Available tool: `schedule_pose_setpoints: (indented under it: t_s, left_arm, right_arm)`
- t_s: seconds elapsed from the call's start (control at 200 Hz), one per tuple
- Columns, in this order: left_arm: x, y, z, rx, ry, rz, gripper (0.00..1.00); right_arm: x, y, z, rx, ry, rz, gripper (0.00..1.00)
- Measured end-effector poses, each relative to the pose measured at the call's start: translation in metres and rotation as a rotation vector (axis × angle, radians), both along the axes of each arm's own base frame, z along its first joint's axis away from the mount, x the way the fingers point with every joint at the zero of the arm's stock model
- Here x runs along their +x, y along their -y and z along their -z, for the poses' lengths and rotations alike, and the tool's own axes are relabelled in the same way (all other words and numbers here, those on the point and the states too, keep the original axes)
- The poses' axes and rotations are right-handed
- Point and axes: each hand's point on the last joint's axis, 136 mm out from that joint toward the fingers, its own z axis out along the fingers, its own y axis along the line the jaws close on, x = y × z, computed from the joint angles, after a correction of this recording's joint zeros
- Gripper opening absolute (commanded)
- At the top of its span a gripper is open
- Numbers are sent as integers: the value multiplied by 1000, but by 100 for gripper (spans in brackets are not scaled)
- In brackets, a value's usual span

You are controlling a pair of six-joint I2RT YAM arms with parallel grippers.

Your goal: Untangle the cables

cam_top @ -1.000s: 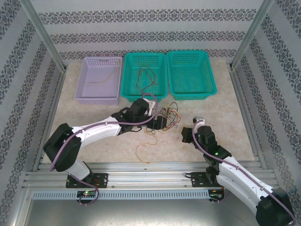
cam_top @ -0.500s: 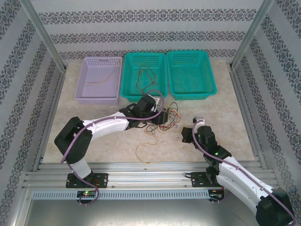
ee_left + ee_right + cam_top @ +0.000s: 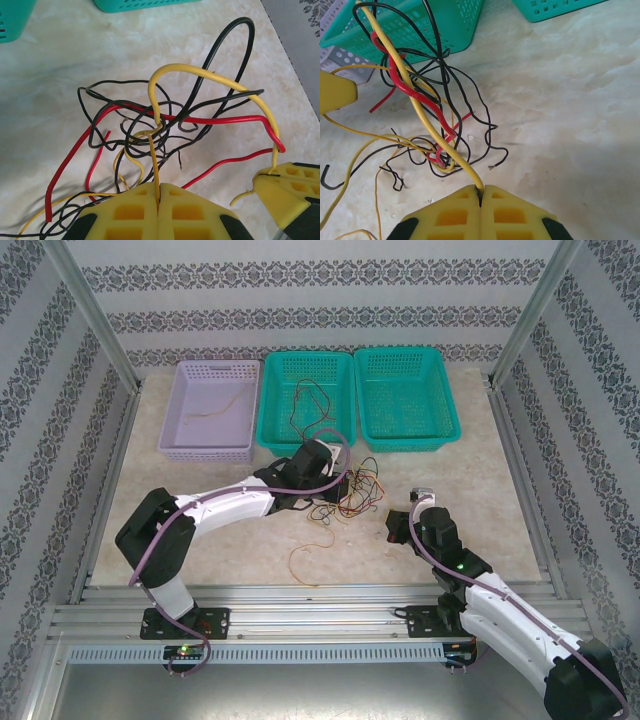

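The cables lie in a loose knot of red, yellow and black on the counter, just in front of the middle teal basket. The knot sits squarely between the two tools.

The left tool is on the knot's left side. Its fingers are pressed together on a thin orange-yellow wire that runs straight out from the tips into the heart of the knot.

The right tool is on the opposite, nearer-right side, likewise pinched shut, on a thicker yellow cable. That cable's long axis climbs from the tips up and leftward over the knot, with a red cable twisted round it. In the left wrist view the thick yellow one arches across the top of the knot to the right tool's finger.

The two held strands look to be different ones, though the knot hides where each really ends. The line between the tools passes through the tangle, so I judge the next move to be drawing them apart along it, and the red wrap may well drag along
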Motion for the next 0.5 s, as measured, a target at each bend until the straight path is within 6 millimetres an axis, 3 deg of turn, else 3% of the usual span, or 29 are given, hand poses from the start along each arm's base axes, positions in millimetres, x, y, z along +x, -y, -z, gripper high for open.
schedule_pose_setpoints:
  t_s: [0.085,0.145,0.39,0.5]
  left_arm:
    - [1,-11,-12,-16,13,-18,0]
    - [6,-24,-33,-42,40,-49,0]
    - [23,-100,-192,-240,282,-196,0]
    - [21,-130,-248,-293,363,-238,0]
  right_arm:
    - [0,2,0,-5,1,10,0]
    - [1,4,2,-15,-3,21,0]
    - [1,12,23,-80,-80,57,0]
    - [2,14,26,-93,-94,68,0]
